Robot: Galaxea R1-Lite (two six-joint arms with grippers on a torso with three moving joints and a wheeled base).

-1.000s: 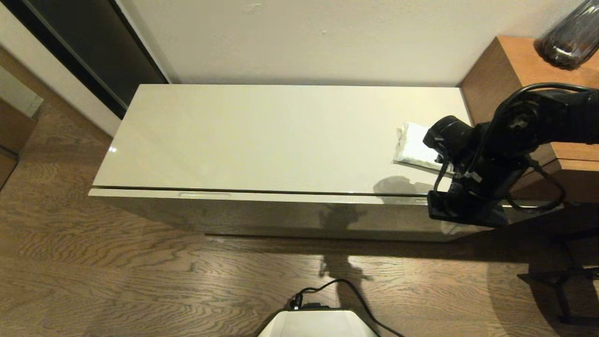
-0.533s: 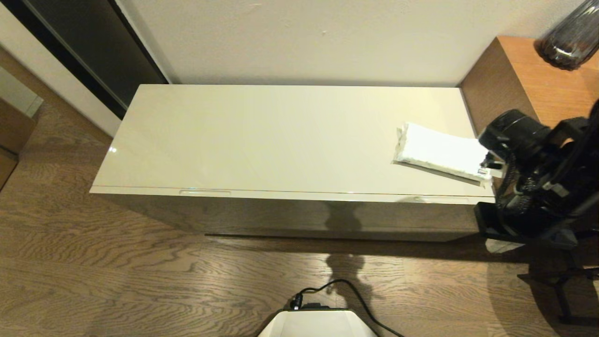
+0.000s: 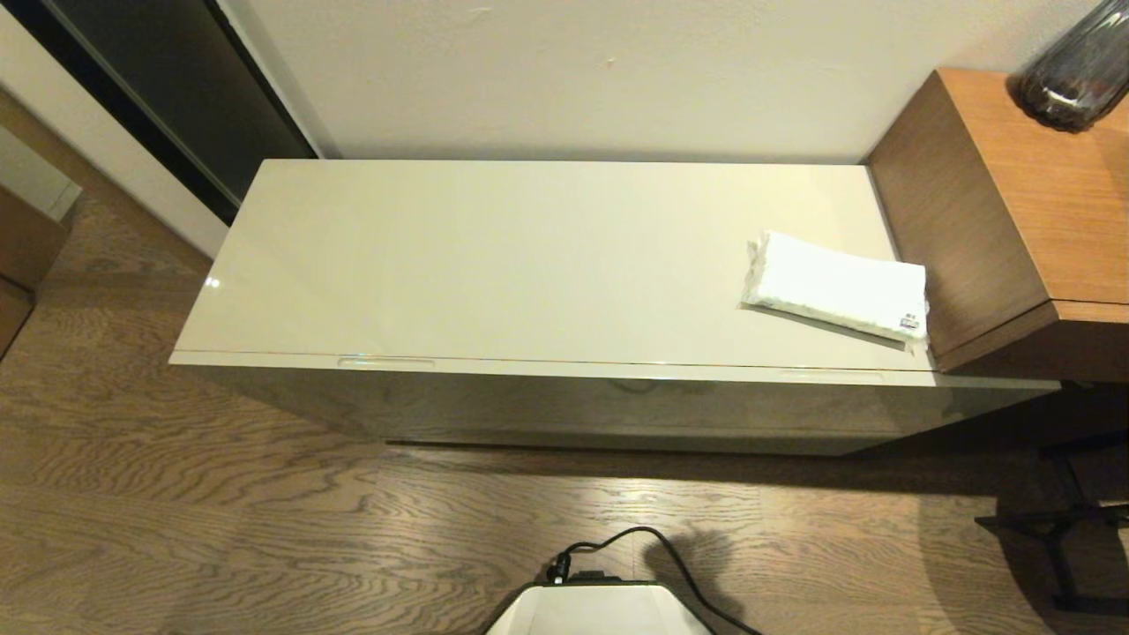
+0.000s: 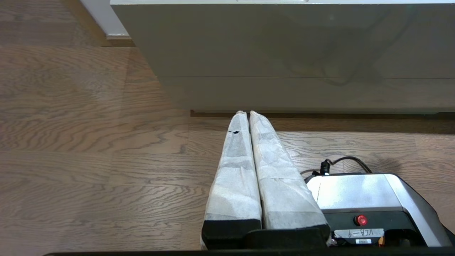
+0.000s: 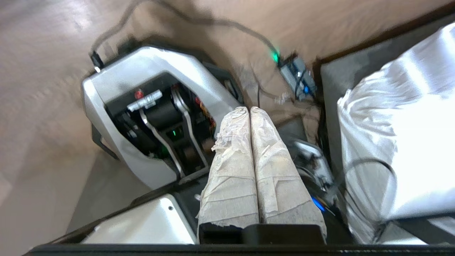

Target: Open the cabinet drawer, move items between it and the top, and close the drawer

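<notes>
The white soft pack (image 3: 836, 286) lies on the cream-white top (image 3: 494, 256) at its right end, close to the brown unit. The grey-beige cabinet drawer (image 3: 564, 410) sits pushed in, its front flush under the top; the left wrist view shows the same front (image 4: 284, 46). The brown-and-green packet and the black tape roll are out of view. Neither arm appears in the head view. My left gripper (image 4: 245, 113) hangs high above the floor before the cabinet, fingers pressed together and empty. My right gripper (image 5: 249, 109) is shut and empty, pointing down at the robot's base.
A taller brown wooden unit (image 3: 1014, 212) stands against the top's right end, with a dark glass vase (image 3: 1076, 70) on it. The robot's base (image 3: 600, 608) and a black cable (image 3: 670, 547) lie on the wooden floor in front. A black stand (image 3: 1058, 538) sits at the right.
The right arm has drawn back from the drawer's right end and left the head view, uncovering the whole white pack. The gap along the drawer's top edge has closed.
</notes>
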